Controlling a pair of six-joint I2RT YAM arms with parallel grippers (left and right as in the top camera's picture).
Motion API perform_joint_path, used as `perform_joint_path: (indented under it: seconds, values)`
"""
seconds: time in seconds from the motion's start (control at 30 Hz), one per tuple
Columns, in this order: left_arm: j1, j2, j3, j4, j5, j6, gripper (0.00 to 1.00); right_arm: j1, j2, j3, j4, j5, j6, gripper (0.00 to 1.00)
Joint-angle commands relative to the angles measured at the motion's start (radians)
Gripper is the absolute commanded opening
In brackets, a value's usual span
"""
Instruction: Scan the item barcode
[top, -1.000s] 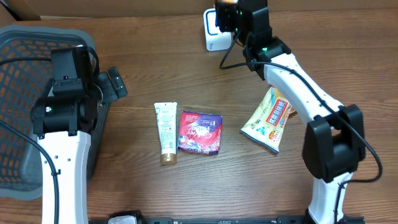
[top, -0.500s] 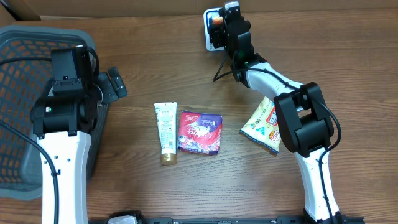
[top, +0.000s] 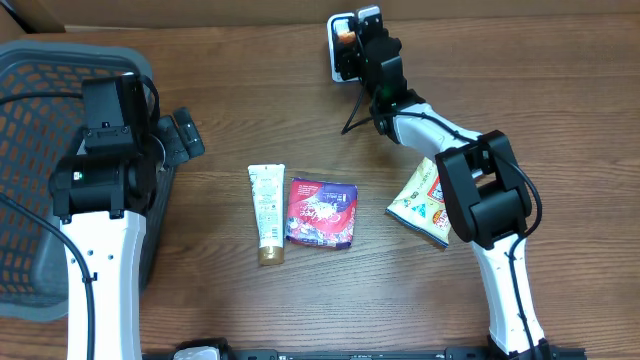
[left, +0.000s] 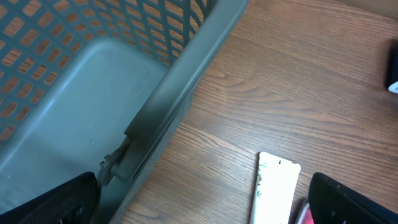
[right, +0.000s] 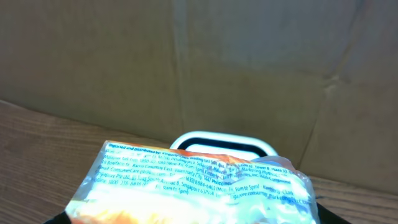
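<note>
My right gripper (top: 358, 36) reaches to the back of the table and is shut on a crinkly plastic packet (right: 193, 180) with orange colouring and small blue print. In the right wrist view the packet sits just in front of the white scanner (right: 222, 142), hiding its lower part. From overhead only a bit of orange packet (top: 345, 34) shows against the scanner (top: 338, 62). My left gripper (left: 205, 208) hangs open beside the basket, with nothing between its fingers.
A grey mesh basket (top: 40, 90) stands at the left edge. On the table lie a white tube (top: 266, 210), a purple-pink packet (top: 322, 212) and a yellow-orange packet (top: 428, 190) partly under my right arm. A black cable (top: 355, 115) runs along my right arm.
My right arm has swung its elbow in and down, and the gripper with the packet has settled close in front of the scanner. The left arm has not moved.
</note>
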Motion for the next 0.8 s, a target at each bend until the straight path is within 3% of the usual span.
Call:
perform_joint_path:
  seconds: [0.0,0.53,0.77]
  values:
    - [-0.001,-0.008,0.014,-0.004,0.014,-0.010,1.00,0.006,0.013,0.012,0.029,-0.010,-0.008,0.68]
    - [-0.001,-0.008,0.014,-0.004,0.014,-0.010,1.00,0.005,-0.002,0.012,0.027,-0.008,-0.008,0.68]
    - [-0.001,-0.008,0.014,-0.004,0.014,-0.010,1.00,-0.002,-0.182,0.012,-0.172,0.014,-0.061,0.66]
